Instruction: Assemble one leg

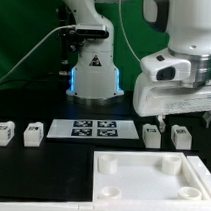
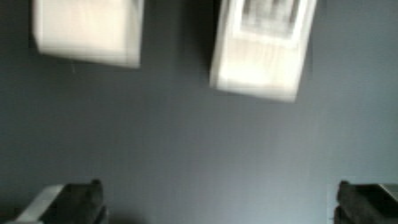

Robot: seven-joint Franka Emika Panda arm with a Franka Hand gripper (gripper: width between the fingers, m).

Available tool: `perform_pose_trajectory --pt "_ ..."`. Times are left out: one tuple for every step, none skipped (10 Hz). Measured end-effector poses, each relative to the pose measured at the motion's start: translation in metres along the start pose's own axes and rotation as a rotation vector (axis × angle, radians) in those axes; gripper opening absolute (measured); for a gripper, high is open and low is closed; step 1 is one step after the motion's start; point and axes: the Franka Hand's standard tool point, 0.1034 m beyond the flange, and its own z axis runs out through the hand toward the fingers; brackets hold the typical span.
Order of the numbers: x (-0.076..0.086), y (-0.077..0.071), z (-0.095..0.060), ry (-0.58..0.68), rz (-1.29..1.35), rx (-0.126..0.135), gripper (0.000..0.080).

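Four small white legs with tags lie on the dark table. Two are at the exterior view's left and two at its right. My gripper hangs close beside the two right legs, open and empty. In the wrist view the two legs show blurred as white blocks, lying apart from the gripper. Its dark fingertips stand wide apart at the picture's edge with only bare table between them.
The large white square panel with raised rim and round corner sockets lies at the front right. The marker board lies at the middle of the table. The robot base stands behind it, with cables at the back left.
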Motion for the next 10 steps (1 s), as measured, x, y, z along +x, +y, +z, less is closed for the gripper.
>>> perform_pose_trajectory --pt "0.008 0.000 0.000 -0.030 -0.001 0.003 0.0649" --pt "0.000 0.001 0.002 -0.133 0.002 -0.002 0.0649" --pt "0.001 0.001 0.003 -0.203 0.004 -0.001 0.0649" --pt "-0.003 0.001 0.004 -0.328 0.004 -0.003 0.0649" --pt "-0.007 -0.003 0.007 -0.433 0.059 -0.017 0.0649" --pt "-0.013 -0.007 0.008 -0.573 0.088 -0.035 0.0649" --pt "-0.008 -0.011 0.010 -0.645 0.120 -0.041 0.0649" --pt "-0.002 -0.010 0.013 -0.646 0.134 -0.043 0.0649" --pt "-0.003 -0.010 0.013 -0.645 0.134 -0.043 0.0649" --pt "-0.003 -0.010 0.013 -0.646 0.134 -0.043 0.0649"
